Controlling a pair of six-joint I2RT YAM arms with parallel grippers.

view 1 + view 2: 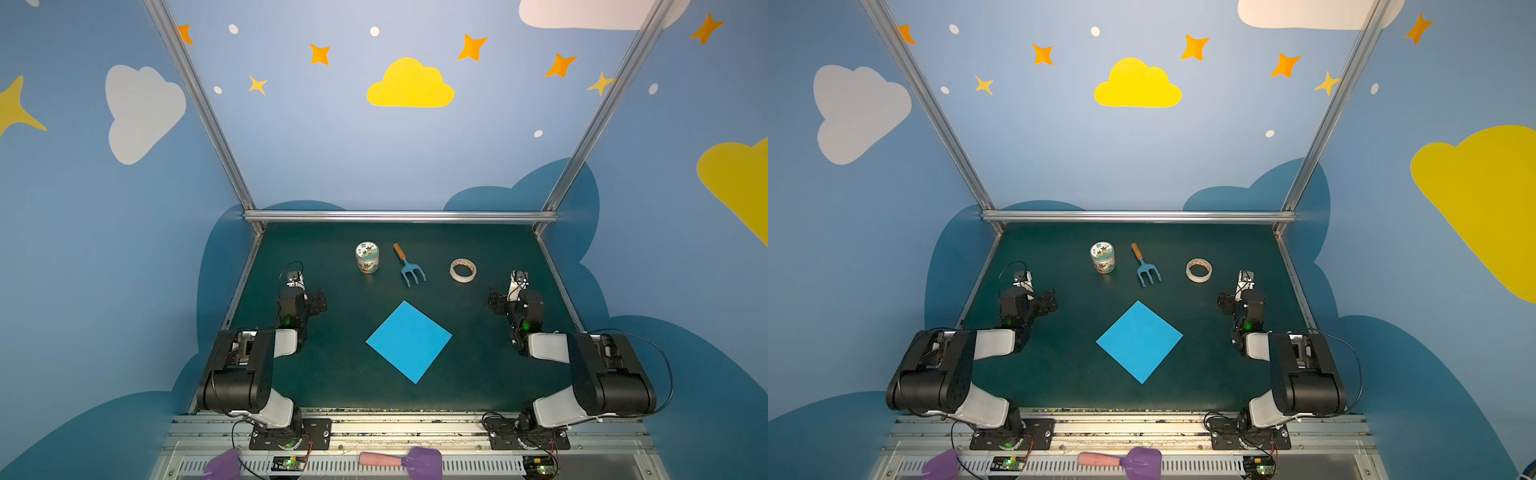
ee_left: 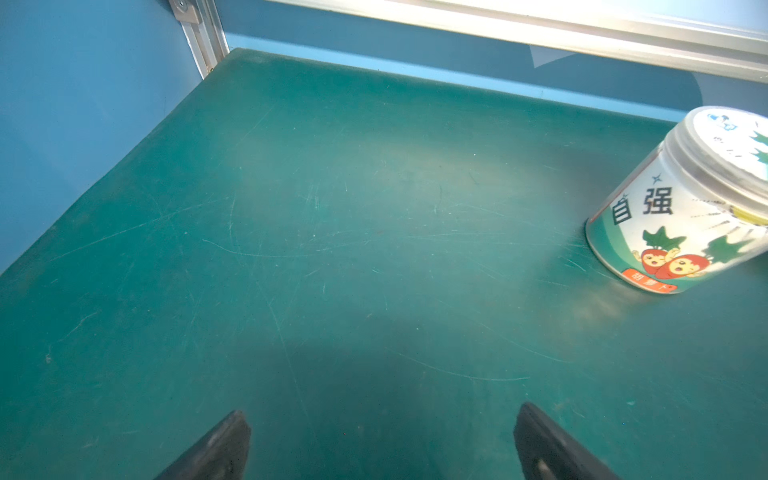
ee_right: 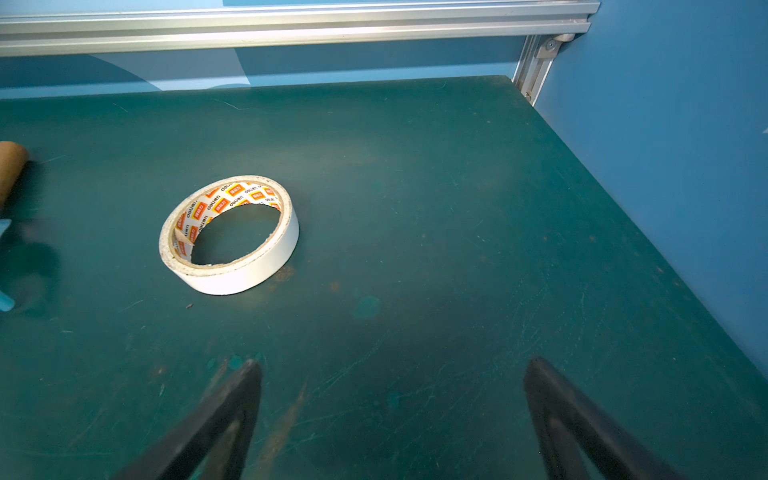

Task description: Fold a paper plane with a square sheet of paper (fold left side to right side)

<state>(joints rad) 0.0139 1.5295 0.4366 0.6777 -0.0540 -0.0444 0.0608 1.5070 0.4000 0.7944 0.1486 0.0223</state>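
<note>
Starting with paper (image 1: 409,340) flat mid-table, diamond-wise, unfolded. Left gripper (image 2: 382,411), right gripper (image 3: 395,365) spread wide, empty, well apart from paper. Pinch left corner low, carry onto right corner, align tips, then crease.

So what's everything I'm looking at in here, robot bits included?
square sheet of paper: one, sky blue, flat mid-table, turned corner-on like a diamond
jar: one, white and green printed label, clear lid, upright at the back, left of the fork
hand fork: one, blue prongs, wooden handle, lying at the back centre
tape roll: one, white, lying flat at the back, right of the fork
table: one, dark green
scoops: two, purple, one with a pink handle, on the rail in front of the table
left gripper: one, black, open and empty, left side
right gripper: one, black, open and empty, right side
</note>
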